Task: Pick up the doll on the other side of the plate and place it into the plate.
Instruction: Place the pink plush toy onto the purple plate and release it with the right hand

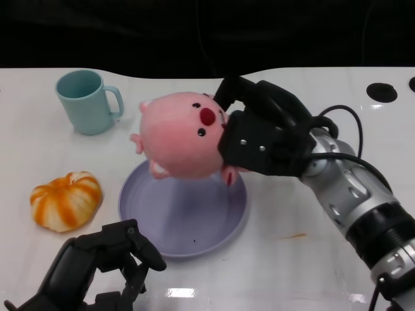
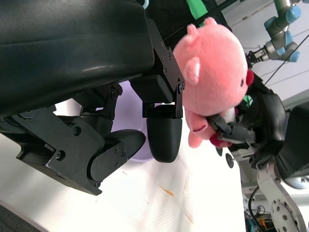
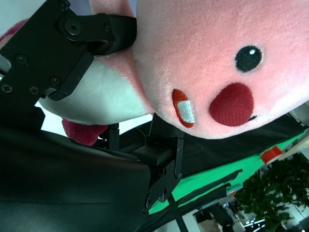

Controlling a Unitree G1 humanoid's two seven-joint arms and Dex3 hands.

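A pink plush doll (image 1: 181, 134) with a red nose hangs in the air over the far part of the lavender plate (image 1: 194, 236). My right hand (image 1: 266, 133) grips its lower body from the right side. The doll (image 3: 217, 63) fills the right wrist view, with black fingers (image 3: 63, 43) pressed against its white belly. In the left wrist view the doll (image 2: 212, 72) floats above the plate (image 2: 126, 92), held by the right hand (image 2: 256, 121). My left hand (image 1: 97, 265) rests low near the table's front edge, holding nothing, fingers curled loosely.
A teal mug (image 1: 84, 100) stands at the back left. A striped bread roll (image 1: 66, 199) lies to the left of the plate. Black round marks (image 1: 381, 92) sit at the far right of the white table.
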